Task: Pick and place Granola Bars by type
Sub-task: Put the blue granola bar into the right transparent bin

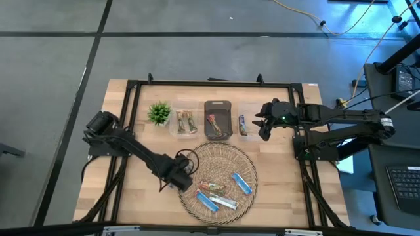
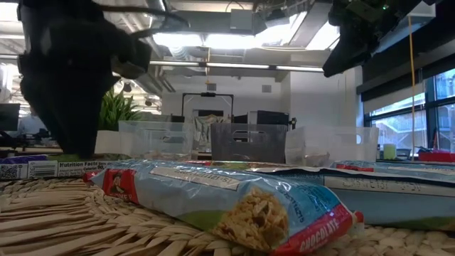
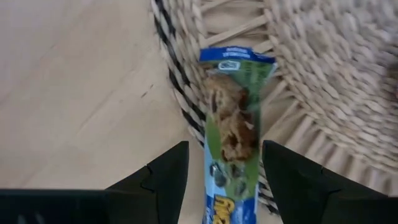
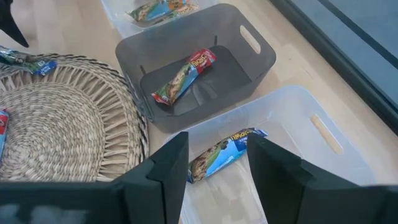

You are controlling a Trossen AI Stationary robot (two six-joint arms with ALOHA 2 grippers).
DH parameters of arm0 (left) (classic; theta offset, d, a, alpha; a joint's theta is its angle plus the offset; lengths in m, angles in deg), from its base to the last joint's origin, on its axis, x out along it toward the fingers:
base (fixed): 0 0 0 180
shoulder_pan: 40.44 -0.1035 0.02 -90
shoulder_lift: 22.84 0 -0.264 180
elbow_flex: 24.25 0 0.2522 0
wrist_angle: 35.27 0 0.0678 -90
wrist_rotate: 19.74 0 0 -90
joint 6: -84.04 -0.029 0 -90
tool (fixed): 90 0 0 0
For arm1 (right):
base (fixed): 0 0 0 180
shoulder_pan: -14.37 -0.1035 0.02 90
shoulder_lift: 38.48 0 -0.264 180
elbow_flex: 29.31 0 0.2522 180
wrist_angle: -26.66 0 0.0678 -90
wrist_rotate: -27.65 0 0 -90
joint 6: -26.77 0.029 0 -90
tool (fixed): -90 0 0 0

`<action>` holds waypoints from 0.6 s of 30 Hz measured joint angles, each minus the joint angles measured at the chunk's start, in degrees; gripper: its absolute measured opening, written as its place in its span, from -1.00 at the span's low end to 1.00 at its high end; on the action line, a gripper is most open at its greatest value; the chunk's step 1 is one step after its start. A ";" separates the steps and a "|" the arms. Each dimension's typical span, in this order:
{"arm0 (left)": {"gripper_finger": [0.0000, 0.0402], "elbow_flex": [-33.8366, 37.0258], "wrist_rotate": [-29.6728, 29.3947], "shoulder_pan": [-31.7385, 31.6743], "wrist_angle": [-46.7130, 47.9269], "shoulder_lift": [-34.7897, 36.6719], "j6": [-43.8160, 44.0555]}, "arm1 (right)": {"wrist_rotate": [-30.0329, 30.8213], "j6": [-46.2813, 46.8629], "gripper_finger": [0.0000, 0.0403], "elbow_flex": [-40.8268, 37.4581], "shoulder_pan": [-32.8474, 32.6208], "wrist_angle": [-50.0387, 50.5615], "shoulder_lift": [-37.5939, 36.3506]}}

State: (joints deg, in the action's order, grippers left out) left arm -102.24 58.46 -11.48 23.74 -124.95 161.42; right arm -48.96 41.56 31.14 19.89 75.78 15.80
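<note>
A green-and-blue granola bar (image 3: 233,134) lies across the left rim of the woven tray (image 1: 220,160). My left gripper (image 3: 225,177) is low over it and open, with one finger on each side of the bar (image 1: 180,172). Several more bars (image 1: 223,193) lie on the tray's near half, the nearest one in the low view (image 2: 242,206). My right gripper (image 4: 217,168) hovers open and empty above the right clear bin (image 4: 298,118), where a blue bar (image 4: 227,152) lies flat. A red bar (image 4: 183,74) lies in the grey bin (image 1: 217,119). Green-tan bars (image 1: 184,122) lie in the left clear bin. My left gripper comes at the green-and-blue bar from above, its fingers lying along the bar's long edges (image 3: 255,162). The bar rests on the tray's rim. I cannot tell whether either finger touches it.
A small potted plant (image 1: 159,113) stands left of the three bins along the table's far side. A black frame (image 1: 131,131) runs around the tabletop. Bare wood (image 1: 141,190) shows left of the tray, under the left arm.
</note>
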 joint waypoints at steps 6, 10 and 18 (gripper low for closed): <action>-0.02 0.00 -0.84 -0.25 -0.22 -0.52 0.04 | -0.02 -0.04 -0.17 0.00 -0.01 0.01 0.00; -0.02 0.00 -0.16 -0.06 -0.49 -0.52 0.00 | -0.02 -0.06 -0.17 0.00 -0.01 0.01 0.00; -0.02 0.00 0.63 -0.07 -0.48 -0.54 0.74 | -0.02 -0.07 -0.17 0.00 0.00 0.03 -0.02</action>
State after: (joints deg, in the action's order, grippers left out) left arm -102.24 59.09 -11.55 23.26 -125.49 162.17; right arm -48.99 41.49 31.14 19.89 75.82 15.78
